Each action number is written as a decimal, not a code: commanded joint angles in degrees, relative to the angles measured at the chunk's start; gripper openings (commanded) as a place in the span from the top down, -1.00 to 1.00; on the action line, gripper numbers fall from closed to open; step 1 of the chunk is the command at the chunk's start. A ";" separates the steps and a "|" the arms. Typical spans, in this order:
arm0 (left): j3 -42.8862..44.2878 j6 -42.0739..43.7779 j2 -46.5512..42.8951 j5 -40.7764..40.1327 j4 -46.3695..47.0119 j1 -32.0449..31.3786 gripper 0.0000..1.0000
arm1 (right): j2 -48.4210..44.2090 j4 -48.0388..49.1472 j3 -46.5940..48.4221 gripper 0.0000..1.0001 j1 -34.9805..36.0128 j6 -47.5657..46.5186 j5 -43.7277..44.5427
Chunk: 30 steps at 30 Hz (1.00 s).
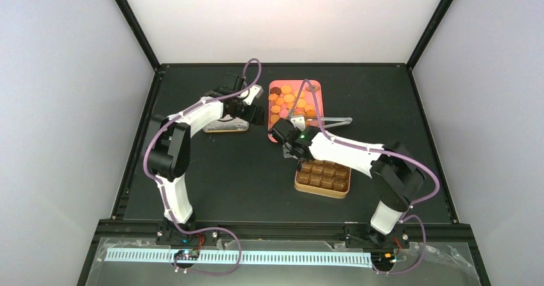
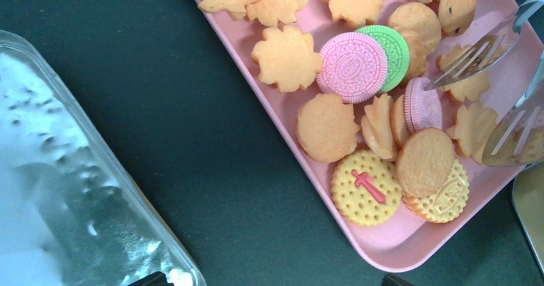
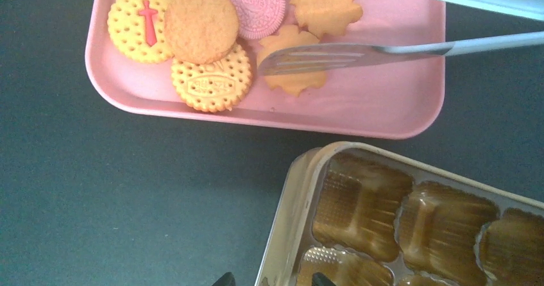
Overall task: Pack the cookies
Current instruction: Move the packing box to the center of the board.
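Closing right gripper (image 3: 272,279), parted narrowly and empty, on left rim of tin (image 3: 289,202); keeping left gripper (image 2: 274,278) spread wide.

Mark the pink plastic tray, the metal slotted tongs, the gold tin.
Pink plastic tray (image 3: 391,103), right wrist view, bare floor.
Metal slotted tongs (image 3: 369,53), right wrist view, lower blade.
Gold tin (image 3: 298,202), right wrist view, left rim.

The left arm (image 1: 192,114) and the right arm (image 1: 340,150) have white shells between black joints. A purple cable (image 1: 152,146) loops along each. A green light (image 1: 301,134) glows near the right wrist. The left pincer (image 2: 272,279) and the right pincer (image 3: 271,279) have black tips.
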 commanded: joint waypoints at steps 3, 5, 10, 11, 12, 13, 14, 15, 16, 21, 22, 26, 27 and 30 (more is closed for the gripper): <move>-0.14 -1.52 -1.26 0.96 -0.96 0.75 -0.76 | 0.96 4.35 -2.06 0.55 0.15 -0.26 -0.45; 0.30 -2.00 -0.57 1.03 -0.57 0.68 -0.76 | 0.08 4.69 -3.94 0.66 0.15 0.17 -0.36; 2.86 -3.26 2.11 1.31 -0.33 0.16 -0.75 | -4.44 4.53 -9.48 0.88 0.03 1.14 0.83; 3.41 -3.41 2.62 1.33 -0.32 -0.06 -0.73 | -5.37 4.29 -10.53 0.89 0.01 1.27 1.11; 3.76 -3.59 3.07 1.37 -0.21 -0.31 -0.72 | -6.38 3.94 -11.33 0.91 0.00 1.29 1.23; 4.18 -3.74 3.53 1.33 -0.01 -0.58 -0.70 | -7.29 3.73 -12.09 0.92 0.06 1.20 1.33; 4.76 -3.86 4.00 1.34 0.19 -0.72 -0.67 | -8.19 3.22 -12.75 0.93 0.01 1.25 1.60; 5.24 -4.01 4.47 1.38 0.25 -0.98 -0.64 | -9.12 2.79 -13.31 0.93 -0.10 1.29 1.78; 5.72 -4.10 5.00 1.34 0.30 -1.17 -0.60 | -9.92 2.58 -13.78 0.93 -0.06 1.21 1.79; 8.01 -4.68 7.46 1.44 0.36 -2.35 -0.39 | -13.08 0.88 -12.92 0.77 -0.05 1.95 -0.12; 8.29 -4.72 7.79 1.34 0.36 -2.56 -0.35 | -13.76 0.77 -12.44 0.65 -0.10 2.07 -0.68; 8.08 -4.94 8.64 -0.16 0.95 -3.11 -0.24 | -16.08 0.36 -9.57 0.40 -0.29 2.06 -1.79; 7.92 -5.01 8.83 -0.72 1.11 -3.12 -0.22 | -16.63 0.17 -8.79 0.37 -0.59 1.96 -2.14; 7.72 -5.16 9.64 -1.25 1.26 -3.26 -0.17 | -18.80 -0.01 -7.22 0.36 -1.86 1.88 -3.43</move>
